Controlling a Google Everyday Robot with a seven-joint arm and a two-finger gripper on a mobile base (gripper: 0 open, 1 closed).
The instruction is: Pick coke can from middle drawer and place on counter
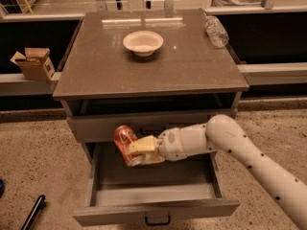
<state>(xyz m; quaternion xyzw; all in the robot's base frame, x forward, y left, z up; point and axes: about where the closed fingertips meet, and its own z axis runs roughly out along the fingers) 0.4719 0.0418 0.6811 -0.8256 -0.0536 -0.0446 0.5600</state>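
Claw point(140, 150) clenched on coke can point(124, 142). Can tilted, held over open middle drawer point(153, 211), roughly level with upper drawer front point(93, 127). Step in hand: lift-out from drawer, task judged about half done. Can seems clear of tray, though height is hard to judge from this angle. Next move calls for drawing back past worktop point(153, 73) overhang, rising above its edge, then setting can upright on bare patch, away from bowl point(143, 42) and plastic bottle point(216, 30).

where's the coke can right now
Camera view, left of centre: the coke can is held tilted in the gripper, over the open middle drawer.
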